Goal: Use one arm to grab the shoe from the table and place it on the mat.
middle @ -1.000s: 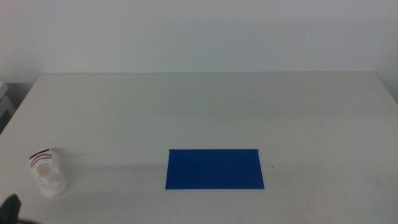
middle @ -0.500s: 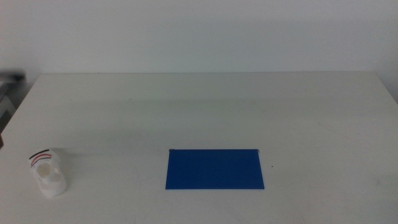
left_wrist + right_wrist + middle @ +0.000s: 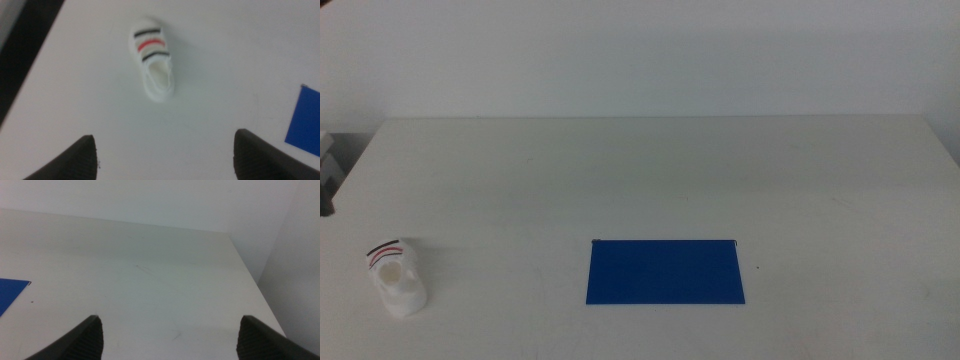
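Note:
The shoe (image 3: 398, 278), a small white sandal with black and red straps, stands on the white table (image 3: 650, 170) near its front left corner. The dark-blue mat (image 3: 665, 271) lies flat at the front middle, well to the right of the shoe. The left gripper's tip just shows at the middle view's left edge. In the left wrist view the left gripper (image 3: 165, 157) is open and empty, held above the table with the shoe (image 3: 152, 60) ahead of it and a corner of the mat (image 3: 306, 122) to one side. The right gripper (image 3: 170, 337) is open and empty over bare table, with a mat corner (image 3: 10, 296) in view.
The table's left edge (image 3: 22, 47) runs close beside the shoe, with dark floor beyond. The table's right edge (image 3: 250, 280) shows in the right wrist view. A white wall (image 3: 640, 55) stands behind the table. A dark bit (image 3: 325, 200) shows at the middle view's left edge.
The dark gripper tip at the middle view's bottom left corner a second ago has left that corner. The shoe and the mat have not moved.

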You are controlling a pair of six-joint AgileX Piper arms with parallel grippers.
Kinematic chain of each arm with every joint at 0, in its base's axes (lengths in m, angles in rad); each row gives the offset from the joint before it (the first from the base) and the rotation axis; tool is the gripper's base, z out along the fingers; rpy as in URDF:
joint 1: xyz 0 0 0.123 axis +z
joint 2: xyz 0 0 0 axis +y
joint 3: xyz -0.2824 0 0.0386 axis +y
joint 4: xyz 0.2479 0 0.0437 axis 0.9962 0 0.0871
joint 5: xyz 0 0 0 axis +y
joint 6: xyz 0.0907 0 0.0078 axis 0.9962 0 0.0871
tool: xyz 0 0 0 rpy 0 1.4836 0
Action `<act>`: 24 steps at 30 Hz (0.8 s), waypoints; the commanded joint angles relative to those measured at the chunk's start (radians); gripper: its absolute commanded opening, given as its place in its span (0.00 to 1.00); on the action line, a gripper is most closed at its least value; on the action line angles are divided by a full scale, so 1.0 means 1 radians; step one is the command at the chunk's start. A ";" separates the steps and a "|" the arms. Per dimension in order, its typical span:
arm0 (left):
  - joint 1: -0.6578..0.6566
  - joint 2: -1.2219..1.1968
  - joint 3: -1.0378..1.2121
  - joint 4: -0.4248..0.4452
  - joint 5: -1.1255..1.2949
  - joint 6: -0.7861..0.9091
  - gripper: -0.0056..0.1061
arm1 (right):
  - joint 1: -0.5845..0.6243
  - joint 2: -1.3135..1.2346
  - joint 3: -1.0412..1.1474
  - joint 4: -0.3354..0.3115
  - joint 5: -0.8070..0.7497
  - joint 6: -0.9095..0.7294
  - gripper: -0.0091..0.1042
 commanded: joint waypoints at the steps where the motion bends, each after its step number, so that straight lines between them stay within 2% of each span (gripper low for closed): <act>1: -0.003 0.043 -0.055 0.007 0.014 -0.083 0.89 | -0.002 0.004 0.005 -0.008 -0.073 -0.010 0.77; 11: -0.002 0.268 -0.067 0.021 -0.050 -0.203 0.89 | -0.002 0.004 0.005 -0.008 -0.073 -0.010 0.77; 24: -0.002 0.611 -0.188 0.030 -0.085 -0.229 0.89 | -0.002 0.004 0.005 -0.008 -0.073 -0.010 0.77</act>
